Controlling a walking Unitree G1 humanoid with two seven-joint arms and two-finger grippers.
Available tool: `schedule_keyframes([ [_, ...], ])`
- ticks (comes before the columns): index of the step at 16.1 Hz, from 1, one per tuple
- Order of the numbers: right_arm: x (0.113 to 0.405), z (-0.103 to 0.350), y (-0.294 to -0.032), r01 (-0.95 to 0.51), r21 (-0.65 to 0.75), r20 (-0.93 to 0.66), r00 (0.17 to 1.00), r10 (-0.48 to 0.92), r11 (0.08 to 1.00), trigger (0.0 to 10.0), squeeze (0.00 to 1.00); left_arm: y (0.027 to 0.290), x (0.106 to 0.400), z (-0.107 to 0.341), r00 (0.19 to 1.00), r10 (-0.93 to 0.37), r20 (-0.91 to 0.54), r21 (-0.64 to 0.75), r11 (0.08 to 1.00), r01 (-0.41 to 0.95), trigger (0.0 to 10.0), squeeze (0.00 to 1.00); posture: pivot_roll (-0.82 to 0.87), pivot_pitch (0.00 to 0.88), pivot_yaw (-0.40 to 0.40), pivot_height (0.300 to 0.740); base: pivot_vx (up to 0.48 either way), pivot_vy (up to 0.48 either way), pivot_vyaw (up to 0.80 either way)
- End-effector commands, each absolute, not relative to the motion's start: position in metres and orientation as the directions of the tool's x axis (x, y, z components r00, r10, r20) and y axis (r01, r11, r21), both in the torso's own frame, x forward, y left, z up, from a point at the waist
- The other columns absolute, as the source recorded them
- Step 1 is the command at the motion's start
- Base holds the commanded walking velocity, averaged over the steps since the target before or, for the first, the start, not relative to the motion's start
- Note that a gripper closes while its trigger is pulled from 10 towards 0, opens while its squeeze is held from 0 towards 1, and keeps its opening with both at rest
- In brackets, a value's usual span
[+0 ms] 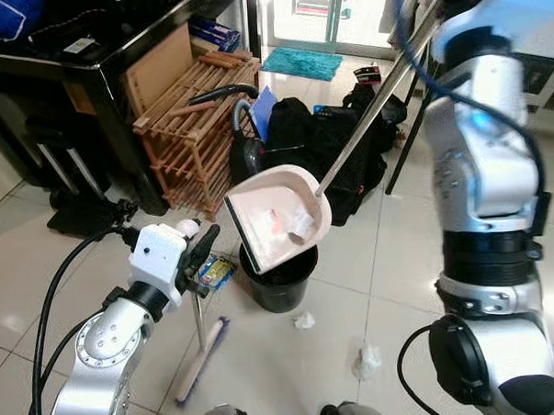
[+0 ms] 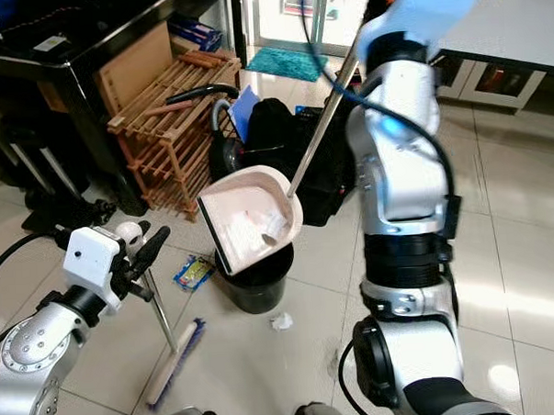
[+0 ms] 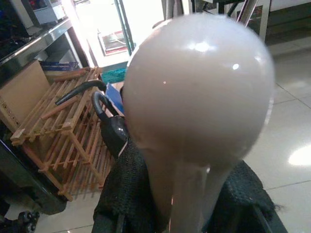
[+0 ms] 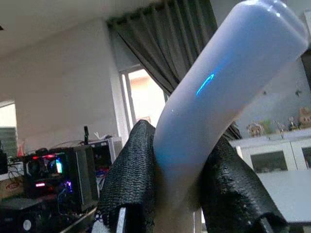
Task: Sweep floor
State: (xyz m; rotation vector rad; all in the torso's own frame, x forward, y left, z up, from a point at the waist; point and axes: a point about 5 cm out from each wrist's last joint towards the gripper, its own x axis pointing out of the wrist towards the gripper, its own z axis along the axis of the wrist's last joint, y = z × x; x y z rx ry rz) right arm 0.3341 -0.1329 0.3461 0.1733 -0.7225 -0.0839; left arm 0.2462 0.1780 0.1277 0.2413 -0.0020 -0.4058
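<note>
The right gripper is clenched on the pale, curved plastic grip of the dustpan's long silver metal handle; in the right wrist view both black fingers press against the grip from either side. The arm is raised high, so the handle slopes down to the pale pink plastic dustpan. The dustpan is tilted steeply, its open edge pointing down into the round black waste bin that stands on the white tiled floor. Small white and pink scraps lie in the pan away from its open edge.

The left gripper is clenched on the rounded pale knob at the top of the broom's thin metal shaft. The shaft runs down to the long broom head with purple bristles, which rests on the floor just beside the bin.

Two crumpled white paper scraps lie on the tiles near the bin, and a small blue and yellow packet lies to the bin's left. Behind the bin sit a black fabric bag, a wooden slatted rack and what appears to be a vacuum cleaner hose.
</note>
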Motion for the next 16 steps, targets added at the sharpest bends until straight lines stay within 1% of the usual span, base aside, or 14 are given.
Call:
schedule_keyframes([
  [1, 0.329, 0.351, -0.13, 0.011, 0.184, 0.699, 0.702, -0.139, 0.983, 10.0, 0.0, 0.179, 0.245, 0.132, 0.916, -0.4, -0.027, 0.247, 0.885, 0.394, 10.0, 0.0, -0.01, 0.117, -0.003, 0.74, 0.0, 0.0, 0.0],
  [3, 0.328, 0.35, -0.127, 0.032, 0.165, 0.727, 0.672, -0.143, 0.986, 10.0, 0.0, 0.179, 0.244, 0.132, 0.916, -0.4, -0.032, 0.247, 0.885, 0.395, 10.0, 0.0, -0.01, 0.124, -0.006, 0.74, 0.0, 0.0, 0.0],
  [4, 0.328, 0.348, -0.126, 0.055, 0.158, 0.758, 0.634, -0.156, 0.986, 10.0, 0.0, 0.179, 0.243, 0.132, 0.915, -0.403, -0.031, 0.248, 0.884, 0.397, 10.0, 0.0, -0.01, 0.134, -0.007, 0.74, 0.0, 0.0, 0.0],
  [5, 0.328, 0.348, -0.125, 0.06, 0.155, 0.767, 0.622, -0.158, 0.986, 10.0, 0.0, 0.179, 0.242, 0.132, 0.915, -0.403, -0.031, 0.248, 0.883, 0.398, 10.0, 0.0, -0.01, 0.135, -0.007, 0.74, 0.0, 0.0, 0.0],
  [7, 0.326, 0.351, -0.121, 0.066, 0.142, 0.818, 0.554, -0.154, 0.988, 10.0, 0.0, 0.179, 0.241, 0.132, 0.913, -0.407, -0.031, 0.246, 0.882, 0.402, 10.0, 0.0, 0.0, 0.145, -0.012, 0.74, 0.0, 0.0, 0.0],
  [8, 0.326, 0.351, -0.119, 0.066, 0.136, 0.825, 0.544, -0.15, 0.988, 10.0, 0.0, 0.178, 0.241, 0.132, 0.913, -0.408, -0.031, 0.246, 0.882, 0.402, 10.0, 0.0, 0.0, 0.145, -0.012, 0.74, 0.0, 0.0, 0.0],
  [10, 0.329, 0.352, -0.105, 0.057, 0.109, 0.861, 0.494, -0.123, 0.992, 10.0, 0.0, 0.18, 0.237, 0.134, 0.912, -0.41, -0.032, 0.253, 0.879, 0.404, 10.0, 0.0, 0.03, 0.164, -0.023, 0.74, 0.0, 0.0, 0.0],
  [13, 0.33, 0.356, -0.097, 0.047, 0.084, 0.888, 0.45, -0.096, 0.995, 10.0, 0.0, 0.184, 0.233, 0.135, 0.914, -0.405, -0.041, 0.258, 0.879, 0.401, 10.0, 0.0, 0.04, 0.175, -0.027, 0.74, 0.0, 0.0, 0.0],
  [16, 0.331, 0.366, -0.08, 0.009, 0.045, 0.923, 0.381, -0.046, 0.999, 10.0, 0.0, 0.188, 0.23, 0.136, 0.915, -0.399, -0.049, 0.265, 0.879, 0.397, 10.0, 0.0, 0.05, 0.188, -0.038, 0.74, 0.0, 0.0, 0.0],
])
